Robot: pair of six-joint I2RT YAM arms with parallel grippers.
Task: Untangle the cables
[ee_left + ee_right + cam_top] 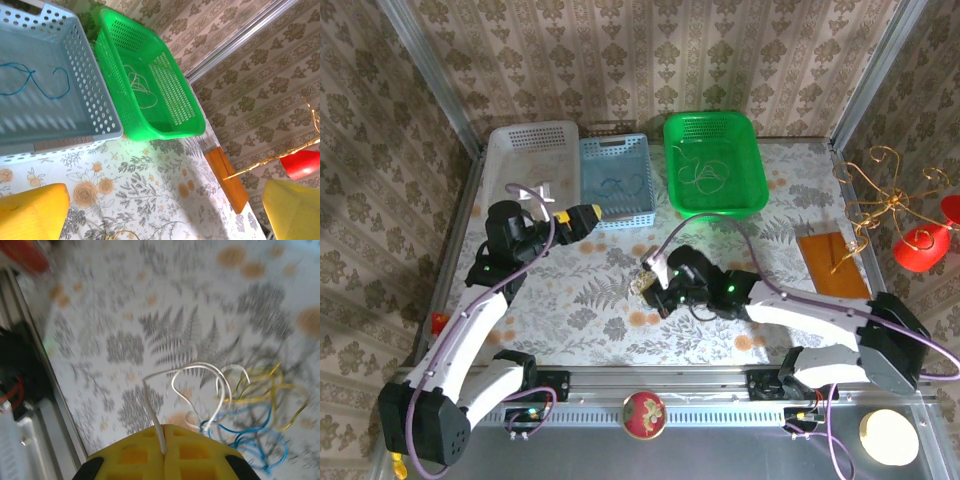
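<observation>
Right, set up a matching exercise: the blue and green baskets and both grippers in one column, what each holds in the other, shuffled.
Column A
1. blue basket
2. green basket
3. left gripper
4. right gripper

Column B
a. shut on a white cable
b. a pale cable lying inside
c. open, holding nothing
d. a blue cable lying inside

Pairs: 1-d, 2-b, 3-c, 4-a
</observation>
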